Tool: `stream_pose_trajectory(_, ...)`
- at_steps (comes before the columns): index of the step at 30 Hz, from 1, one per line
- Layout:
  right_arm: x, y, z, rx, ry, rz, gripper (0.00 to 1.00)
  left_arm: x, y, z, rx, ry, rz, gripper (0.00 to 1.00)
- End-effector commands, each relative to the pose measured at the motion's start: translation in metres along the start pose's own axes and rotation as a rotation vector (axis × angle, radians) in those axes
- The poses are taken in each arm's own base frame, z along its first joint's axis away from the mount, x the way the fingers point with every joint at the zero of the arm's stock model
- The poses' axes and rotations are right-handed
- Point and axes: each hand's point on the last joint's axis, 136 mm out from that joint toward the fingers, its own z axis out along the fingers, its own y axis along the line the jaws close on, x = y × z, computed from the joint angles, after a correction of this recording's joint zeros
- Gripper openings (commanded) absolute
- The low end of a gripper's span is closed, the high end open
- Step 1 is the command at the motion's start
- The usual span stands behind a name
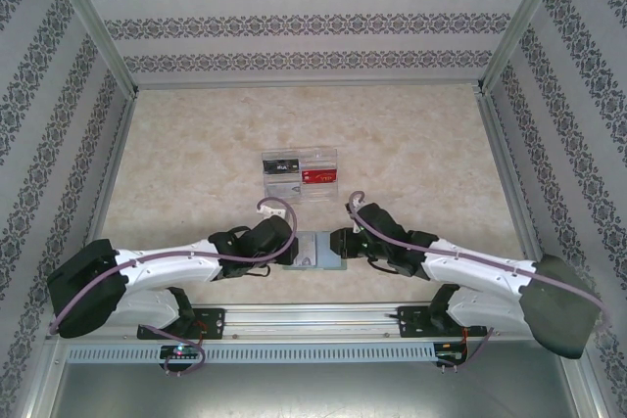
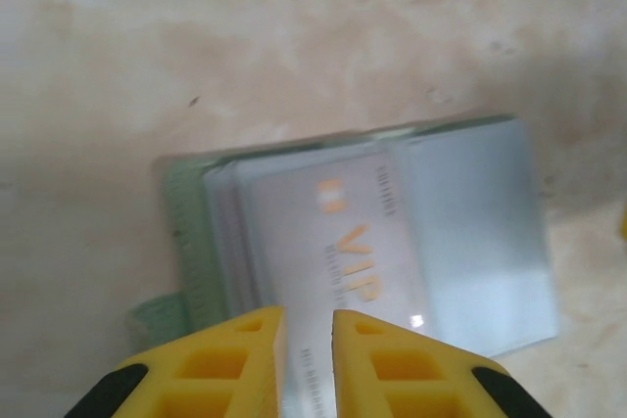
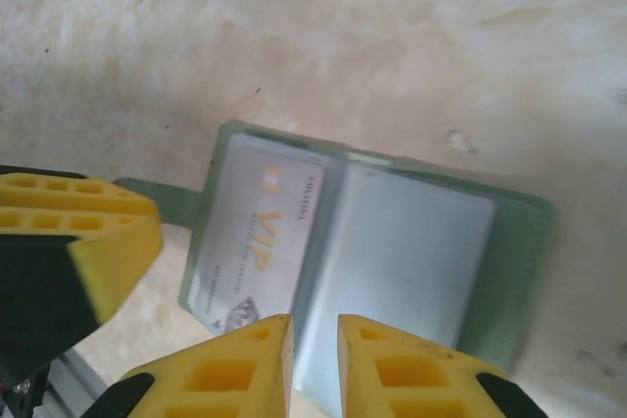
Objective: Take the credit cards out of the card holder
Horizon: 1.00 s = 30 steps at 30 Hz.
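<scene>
On a beige marbled table (image 1: 196, 163), we see the white left arm (image 1: 167, 266) and white right arm (image 1: 470, 266) meet over a flat grey-green folding card holder (image 1: 315, 254), which lies open near the table's front edge between them. Just behind it sits a clear plastic divided tray (image 1: 318, 158) holding a red card (image 1: 318, 178) and a dark card (image 1: 281, 165). A silver-grey plastic card printed VIP (image 2: 333, 242) rests in the holder's pale blue-grey sleeve. The left gripper (image 2: 308, 325) and right gripper (image 3: 313, 325) each show yellow fingers drawn to a narrow slit at the holder's edge. They do not grasp it yet.
</scene>
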Motion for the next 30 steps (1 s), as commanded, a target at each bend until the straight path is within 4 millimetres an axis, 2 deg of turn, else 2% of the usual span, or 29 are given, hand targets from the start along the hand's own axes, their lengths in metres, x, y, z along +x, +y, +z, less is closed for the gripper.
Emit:
stream_pose_trajectory(1,-0.001,0.021,0.009,-0.05,0.022,0.005,0.2,0.002,0.008,0.003,-0.017,0.002,-0.019,0.21)
stream_pose_trajectory(12,0.009,0.021,0.038,-0.053,0.087,0.059,0.17,0.011,0.005,0.014,0.016,0.025,-0.04,0.2)
stream_pose_trajectory(21,0.015,0.016,0.048,-0.045,0.108,0.071,0.19,0.0,-0.008,0.007,0.052,0.006,-0.03,0.18)
stream_pose_trajectory(30,0.017,0.013,0.054,-0.036,0.119,0.078,0.2,0.017,0.007,0.024,-0.01,0.062,-0.035,0.16)
